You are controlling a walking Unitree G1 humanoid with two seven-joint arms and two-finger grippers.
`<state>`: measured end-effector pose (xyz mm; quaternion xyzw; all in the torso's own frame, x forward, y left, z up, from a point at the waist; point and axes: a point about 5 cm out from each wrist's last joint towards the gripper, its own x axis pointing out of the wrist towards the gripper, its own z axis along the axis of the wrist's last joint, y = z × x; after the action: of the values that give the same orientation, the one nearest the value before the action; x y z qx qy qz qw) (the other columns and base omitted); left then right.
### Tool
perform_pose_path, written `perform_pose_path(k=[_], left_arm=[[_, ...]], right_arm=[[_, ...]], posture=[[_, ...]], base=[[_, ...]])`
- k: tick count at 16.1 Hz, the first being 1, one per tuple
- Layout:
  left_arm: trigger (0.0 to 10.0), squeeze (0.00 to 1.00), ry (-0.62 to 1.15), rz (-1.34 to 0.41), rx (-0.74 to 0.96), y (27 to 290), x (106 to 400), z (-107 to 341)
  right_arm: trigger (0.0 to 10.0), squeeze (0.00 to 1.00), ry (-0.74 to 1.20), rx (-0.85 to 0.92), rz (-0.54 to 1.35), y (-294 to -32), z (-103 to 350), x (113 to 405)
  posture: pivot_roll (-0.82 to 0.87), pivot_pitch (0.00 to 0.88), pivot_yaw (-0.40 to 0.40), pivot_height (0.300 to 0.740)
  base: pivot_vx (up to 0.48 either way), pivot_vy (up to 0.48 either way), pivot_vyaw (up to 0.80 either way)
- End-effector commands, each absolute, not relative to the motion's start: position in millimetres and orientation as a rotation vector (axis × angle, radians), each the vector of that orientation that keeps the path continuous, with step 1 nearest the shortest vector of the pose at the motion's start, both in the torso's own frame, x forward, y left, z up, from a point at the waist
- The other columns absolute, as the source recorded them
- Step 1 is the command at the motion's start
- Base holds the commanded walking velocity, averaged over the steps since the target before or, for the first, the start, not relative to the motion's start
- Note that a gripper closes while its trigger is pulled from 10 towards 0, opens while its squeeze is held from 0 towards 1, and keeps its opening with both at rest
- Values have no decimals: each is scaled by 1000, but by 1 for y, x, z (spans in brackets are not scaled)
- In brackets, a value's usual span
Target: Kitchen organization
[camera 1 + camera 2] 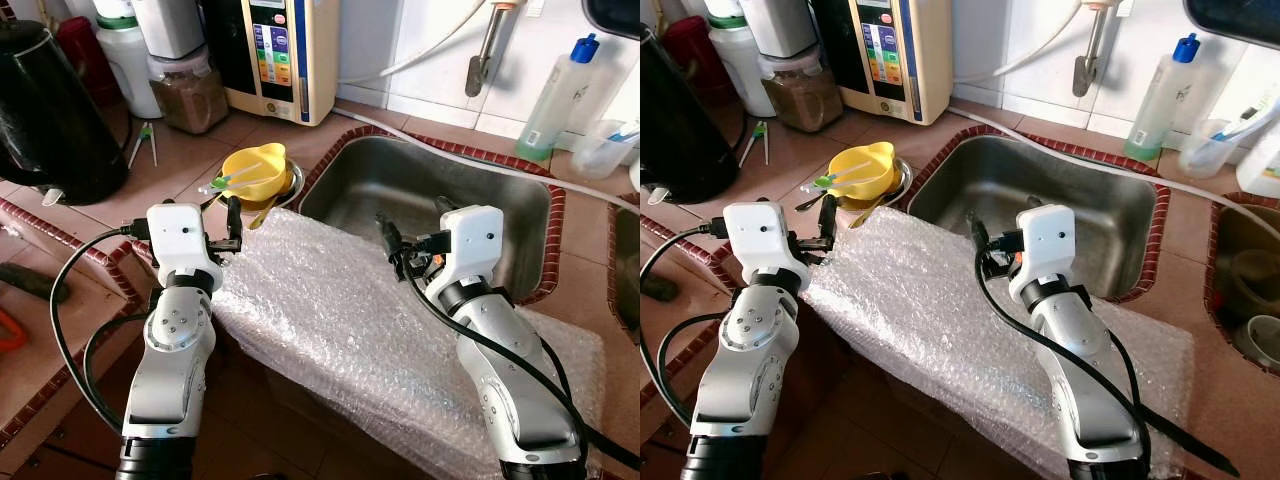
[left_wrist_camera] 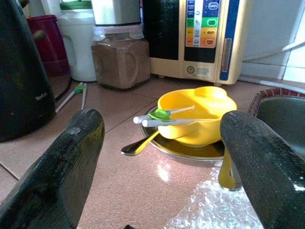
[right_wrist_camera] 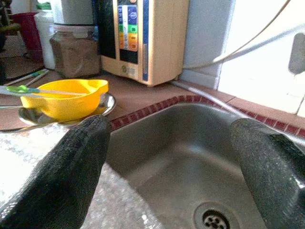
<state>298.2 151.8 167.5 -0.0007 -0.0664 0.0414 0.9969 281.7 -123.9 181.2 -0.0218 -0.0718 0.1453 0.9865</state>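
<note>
- Nearest the head camera: two silver arms raised over a sheet of bubble wrap (image 1: 340,320) draped across the counter edge and the near lip of the sink (image 1: 430,195).
- Left gripper (image 1: 222,228) hovering at the wrap's corner, black fingers (image 2: 62,162) spread well apart, clamped on nothing.
- Right gripper (image 1: 412,225) poised over the sink's near rim, fingers (image 3: 66,167) likewise wide apart and empty.
- Straight ahead of the left gripper, near: a yellow bowl (image 2: 198,114) sitting in a shallow metal dish (image 2: 190,151), white chopsticks (image 2: 164,118) with a green piece laid across its rim.
- Chopsticks' long axis crosswise to the left gripper's pointing line, so roughly in line with the gap between the fingers.
- A spoon (image 2: 138,145) leaning out of the dish toward the left gripper.
- Same bowl off to the side of the right gripper, beyond the sink corner; left arm clearly the nearer one.
- Likely next: a short forward reach with the left gripper, probably needing a wrist turn to close across the chopsticks.
- Further beyond the bowl: a brown-filled jar (image 2: 120,59), a black kettle (image 1: 50,110) and a cream appliance (image 1: 272,50) along the wall.
</note>
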Motion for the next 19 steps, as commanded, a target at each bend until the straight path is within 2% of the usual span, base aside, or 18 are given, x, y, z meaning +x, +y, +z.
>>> perform_pose_path(k=[1,11,19], left_arm=[[10000,0,-145,87,-3,153,298,171],[10000,0,-142,55,-25,150,296,169],[10000,0,-140,34,-30,147,296,168]], right_arm=[[10000,0,-126,-22,316,-123,180,281],[10000,0,-149,-31,355,-124,180,277],[10000,0,-147,-34,366,-124,178,277]], posture=[[-102,59,27,740],[-105,56,24,740],[-108,53,26,740]], base=[[0,0,0],[0,0,0],[265,0,0]])
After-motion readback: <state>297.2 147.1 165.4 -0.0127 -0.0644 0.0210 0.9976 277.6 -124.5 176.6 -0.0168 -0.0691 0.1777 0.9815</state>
